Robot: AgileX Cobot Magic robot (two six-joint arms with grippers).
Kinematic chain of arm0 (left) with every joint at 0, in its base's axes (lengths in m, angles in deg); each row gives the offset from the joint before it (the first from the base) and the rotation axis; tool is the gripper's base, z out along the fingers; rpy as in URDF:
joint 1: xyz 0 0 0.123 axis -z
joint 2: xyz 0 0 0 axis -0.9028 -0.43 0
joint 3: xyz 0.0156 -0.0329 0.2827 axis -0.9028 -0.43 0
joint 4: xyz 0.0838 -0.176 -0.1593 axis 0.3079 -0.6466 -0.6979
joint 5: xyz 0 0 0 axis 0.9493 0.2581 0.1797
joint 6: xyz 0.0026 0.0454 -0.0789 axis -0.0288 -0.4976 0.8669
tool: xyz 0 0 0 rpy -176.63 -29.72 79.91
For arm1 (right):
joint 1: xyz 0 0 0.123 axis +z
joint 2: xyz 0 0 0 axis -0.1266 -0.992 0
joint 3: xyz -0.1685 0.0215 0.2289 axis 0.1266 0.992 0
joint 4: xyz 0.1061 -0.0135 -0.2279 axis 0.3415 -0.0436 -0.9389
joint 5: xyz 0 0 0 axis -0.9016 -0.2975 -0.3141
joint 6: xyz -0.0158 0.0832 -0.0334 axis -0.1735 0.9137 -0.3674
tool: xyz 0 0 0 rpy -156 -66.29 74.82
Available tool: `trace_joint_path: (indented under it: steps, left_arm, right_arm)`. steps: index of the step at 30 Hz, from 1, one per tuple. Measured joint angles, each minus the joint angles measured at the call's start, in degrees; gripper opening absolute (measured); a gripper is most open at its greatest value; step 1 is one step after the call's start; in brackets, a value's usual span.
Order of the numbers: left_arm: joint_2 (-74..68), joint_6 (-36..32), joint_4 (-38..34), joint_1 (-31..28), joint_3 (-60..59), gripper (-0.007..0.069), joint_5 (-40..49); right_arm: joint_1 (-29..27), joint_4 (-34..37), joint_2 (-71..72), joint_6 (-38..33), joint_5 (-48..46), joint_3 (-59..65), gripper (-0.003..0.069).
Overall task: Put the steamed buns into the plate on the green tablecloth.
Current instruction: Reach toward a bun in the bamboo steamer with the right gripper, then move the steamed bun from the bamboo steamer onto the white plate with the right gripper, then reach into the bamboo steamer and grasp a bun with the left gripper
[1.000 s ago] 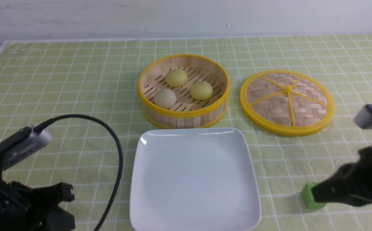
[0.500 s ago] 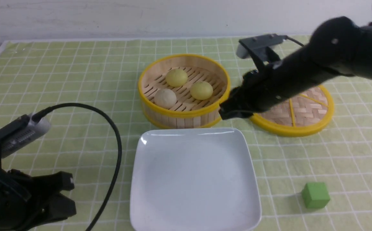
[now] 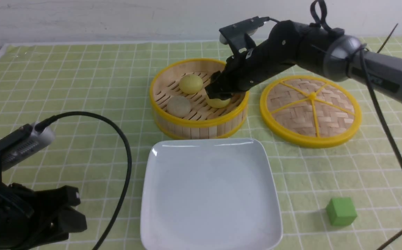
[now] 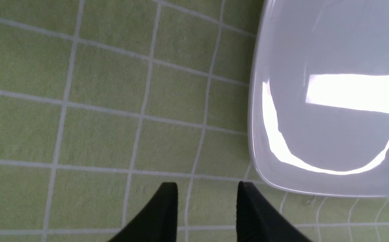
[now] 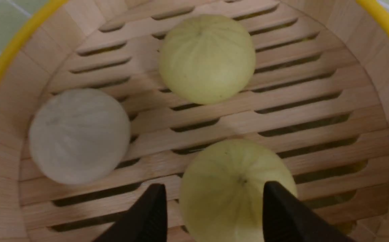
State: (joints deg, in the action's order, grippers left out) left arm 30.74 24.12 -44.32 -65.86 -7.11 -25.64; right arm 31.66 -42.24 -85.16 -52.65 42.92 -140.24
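Right end effector, fingers apart, straddles the round, axis-free pale yellow bun at 3 o'clock inside the bamboo steamer basket; white square plate lies at the basket's 6 o'clock, and the left end effector, also apart, is farther off.

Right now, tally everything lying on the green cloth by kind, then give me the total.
Pale yellow buns: 2
Greyish bun: 1
Steamer basket: 1
Woven lid: 1
White plate: 1
Green cube: 1
Total: 7
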Motion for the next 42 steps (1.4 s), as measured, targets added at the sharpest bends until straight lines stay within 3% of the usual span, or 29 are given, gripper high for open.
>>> trace_joint_path:
  steps: [4, 6, 7, 8, 9, 10, 18, 21, 23, 28, 29, 30, 34, 36, 37, 39, 41, 42]
  left_arm:
    - [0.0, 0.0, 0.0, 0.0, 0.0, 0.0279, 0.0]
    - [0.0, 0.0, 0.0, 0.0, 0.0, 0.0279, 0.0]
    - [0.0, 0.0, 0.0, 0.0, 0.0, 0.0279, 0.0]
    - [0.0, 0.0, 0.0, 0.0, 0.0, 0.0279, 0.0]
    - [0.0, 0.0, 0.0, 0.0, 0.0, 0.0279, 0.0]
    - [0.0, 0.0, 0.0, 0.0, 0.0, 0.0279, 0.0]
    - [0.0, 0.0, 0.9, 0.0, 0.0, 0.0279, 0.7]
    - [0.0, 0.0, 1.8, 0.0, 0.0, 0.0279, 0.7]
    - [-0.1, 0.0, 2.2, 0.0, 0.0, 0.0279, 0.6]
    - [-0.1, 0.0, 2.4, 0.0, 0.0, 0.0279, 0.2]
    - [-0.1, 0.0, 2.0, 0.0, 0.0, 0.0279, 0.1]
    - [-0.1, 0.0, 2.0, 0.0, 0.0, 0.0279, 0.1]
    - [-0.1, 0.0, 1.5, 0.0, 0.0, 0.0279, -0.5]
    - [-0.1, 0.0, 1.5, 0.0, 0.0, 0.0279, -0.8]
    - [-0.1, 0.0, 1.5, 0.0, 0.0, 0.0279, -1.4]
    - [-0.1, 0.0, 1.3, 0.0, 0.0, 0.0279, -2.2]
    - [-0.1, 0.1, 0.9, 0.0, 0.0, 0.0271, -3.6]
    - [-0.2, 0.1, -0.2, 0.1, 0.3, 0.0247, -5.5]
  right_arm:
    - [0.0, -1.0, -1.7, 0.0, 0.5, -0.2, 0.0341]
    - [0.0, -1.0, -1.8, 0.0, 0.3, -0.2, 0.0253]
    - [0.0, -1.1, -1.3, 0.0, -0.3, -0.2, 0.0161]
    - [0.0, -1.1, -1.1, 0.0, -0.7, -0.2, 0.0146]
    - [0.0, -1.5, 0.0, 0.0, -2.3, -0.2, 0.0048]
    - [0.0, -1.9, 1.3, 0.0, -4.0, -0.2, 0.0020]
    - [0.2, -2.3, 18.2, 6.7, -25.4, 5.4, 0.0018]
    - [1.2, -3.0, 20.3, 8.6, -25.5, 13.0, 0.0020]
    - [2.6, -3.9, 19.1, 9.7, -19.6, 21.7, 0.0025]
    - [4.8, -3.6, 17.0, 11.7, -13.1, 29.9, 0.0083]
    - [5.1, -3.3, 17.0, 12.4, -12.1, 29.9, 0.0157]
    - [5.1, -3.3, 17.0, 12.5, -12.0, 29.9, 0.0167]
    - [5.1, -3.3, 17.1, 12.9, -15.5, 26.9, 0.0458]
    - [5.0, -3.4, 17.3, 12.9, -18.6, 25.3, 0.0515]
    - [4.5, -3.4, 18.0, 13.1, -22.8, 22.1, 0.0582]
    - [3.7, -3.4, 19.7, 13.3, -27.9, 18.9, 0.0607]
    - [2.7, -3.9, 22.0, 14.0, -33.3, 15.4, 0.0584]
    - [2.1, -4.5, 23.6, 14.2, -34.9, 13.7, 0.0537]
